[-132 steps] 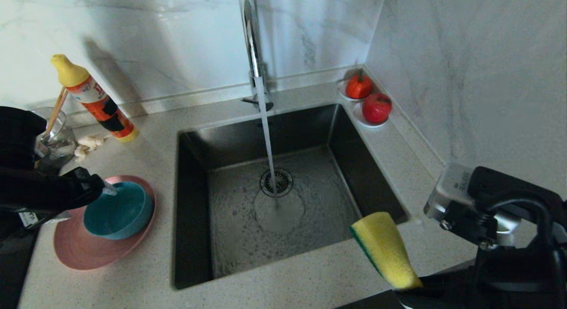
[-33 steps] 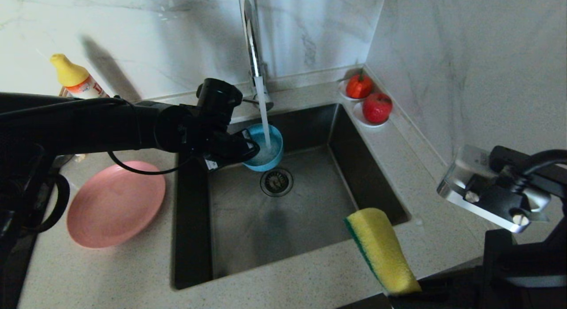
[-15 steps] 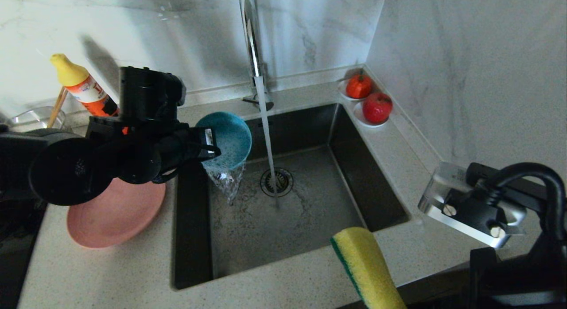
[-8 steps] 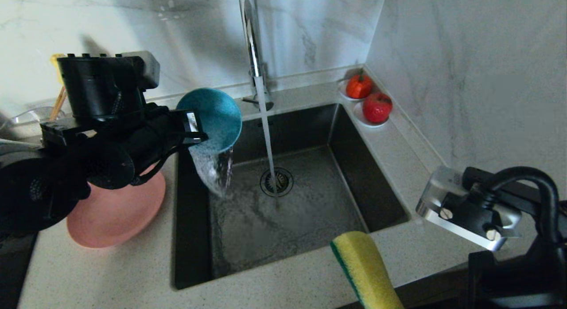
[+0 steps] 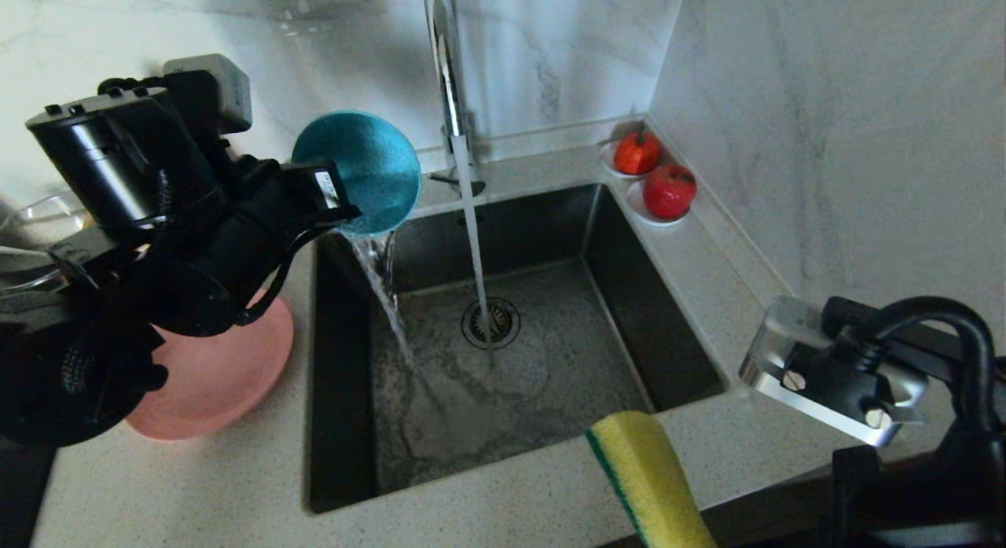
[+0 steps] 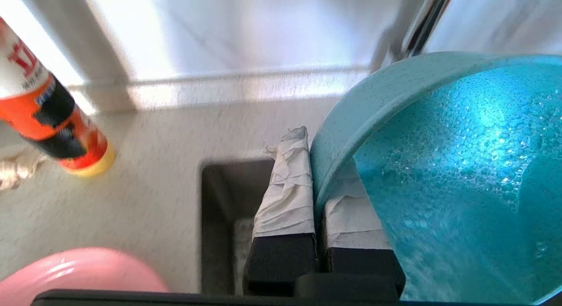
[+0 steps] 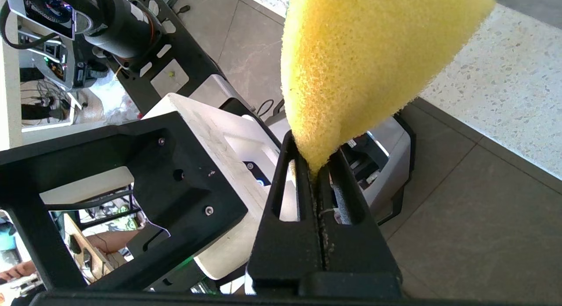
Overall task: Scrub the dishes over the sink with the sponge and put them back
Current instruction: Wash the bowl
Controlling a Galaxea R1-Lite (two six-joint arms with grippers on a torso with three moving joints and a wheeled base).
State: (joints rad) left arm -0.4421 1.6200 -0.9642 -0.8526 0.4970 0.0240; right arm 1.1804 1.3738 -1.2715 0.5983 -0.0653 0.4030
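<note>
My left gripper (image 5: 339, 204) is shut on the rim of the teal bowl (image 5: 357, 182), which it holds on edge above the back left corner of the sink (image 5: 338, 406). Water spills from the bowl into the basin. In the left wrist view the taped fingers (image 6: 285, 187) pinch the bowl (image 6: 439, 174) wall from both sides. The tap (image 5: 445, 76) runs onto the drain strainer (image 5: 491, 322). The pink plate (image 5: 228, 383) lies on the counter left of the sink, partly behind my left arm. My right gripper (image 7: 312, 159) is shut on the yellow sponge (image 7: 373, 55), which stands off the sink's front right corner (image 5: 648, 485). The chopsticks are hidden.
Two red fruits on white saucers (image 5: 666, 191) sit in the back right corner. A glass cup (image 5: 31, 218) shows behind my left arm. An orange detergent bottle (image 6: 48, 108) stands by the back wall. Marble walls close the back and right.
My left gripper has risen and rolled, tipping the bowl from slanted to nearly on edge, so water streams out of it into the sink. The right arm and sponge have stayed put.
</note>
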